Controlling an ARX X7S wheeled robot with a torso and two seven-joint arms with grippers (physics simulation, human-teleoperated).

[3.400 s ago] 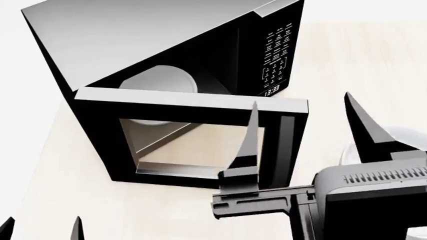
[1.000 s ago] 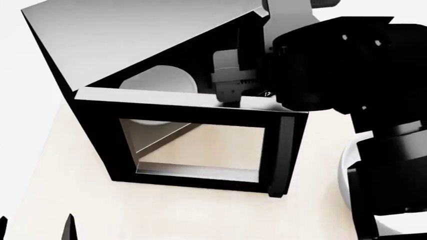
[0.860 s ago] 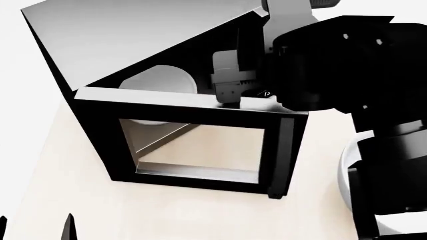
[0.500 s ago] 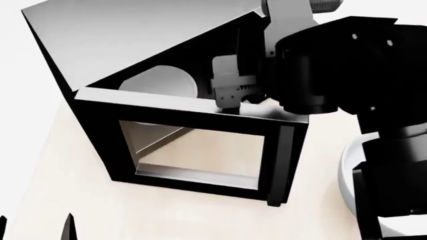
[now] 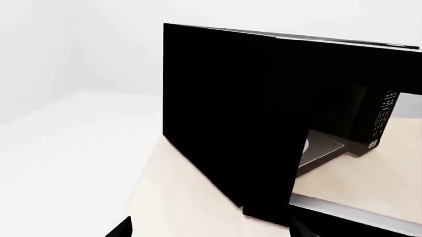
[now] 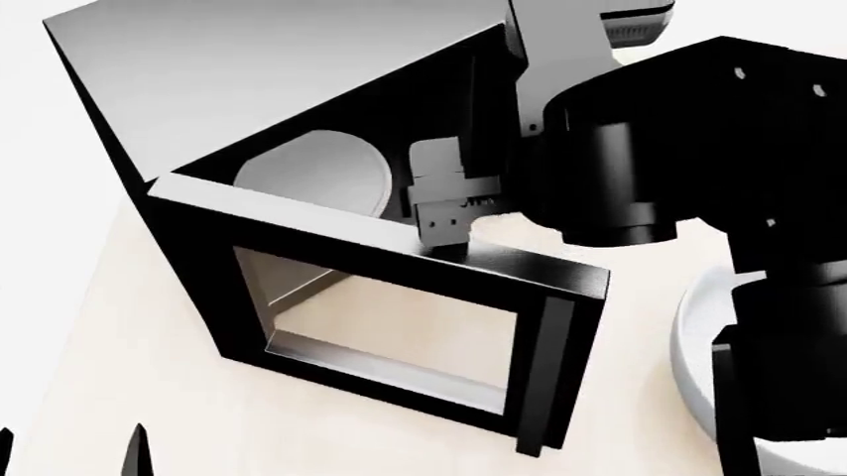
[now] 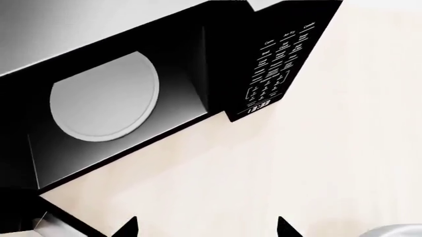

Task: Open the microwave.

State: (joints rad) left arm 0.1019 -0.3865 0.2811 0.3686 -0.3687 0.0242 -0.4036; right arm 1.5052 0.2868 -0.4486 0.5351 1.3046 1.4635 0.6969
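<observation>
The microwave (image 6: 285, 119) sits on the pale wooden table (image 6: 119, 337), toward the robot's left, with its glass-windowed door (image 6: 384, 317) swung well out from the cavity. Against half a second ago, the door's free edge has swung further toward the robot, widening the gap at the control-panel side, so the opening is advancing; I judge the task nearly done. Inside, the white turntable plate (image 7: 105, 96) lies in full view, and the button panel (image 7: 274, 66) with its small display (image 7: 258, 106) is uncovered.

The right gripper (image 6: 443, 213) reaches in behind the door's top edge, apparently pushing it outward; the right wrist view shows two fingertips (image 7: 125, 228) standing apart, holding nothing. The left gripper (image 6: 73, 451) hangs low near the table's front, only its tips showing, spread and empty. A white bowl (image 6: 695, 347) sits to the right, partly hidden by the right arm (image 6: 662, 139).
</observation>
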